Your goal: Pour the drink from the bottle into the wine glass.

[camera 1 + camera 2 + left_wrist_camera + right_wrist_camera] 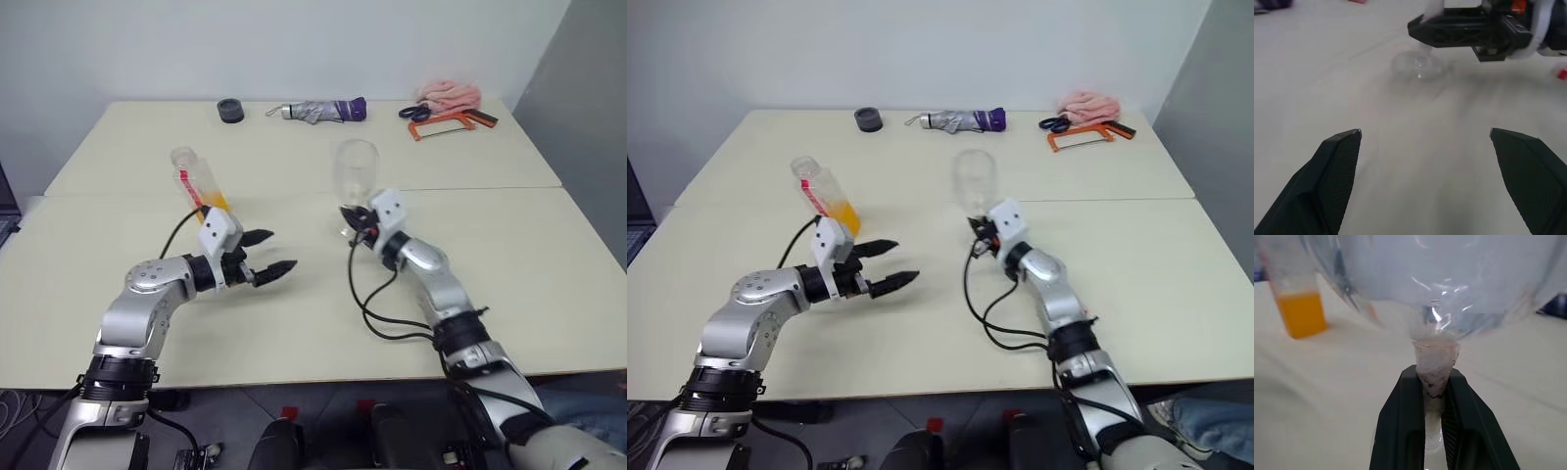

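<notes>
1. Pouring is not yet done: the wine glass (356, 168) at centre frame looks empty.
2. Right gripper (1433, 396) is clamped on the glass stem.
3. Left gripper (266, 257) is spread wide, holding nothing, lower left of centre.
4. Bottle (199, 184) stands uncapped at upper left, the drink (1301, 313) low inside.
5. Grasping the bottle and tipping it over the glass remain.

Far edge: umbrella (323, 111), tape roll (230, 110), pink cloth (451, 95).
</notes>
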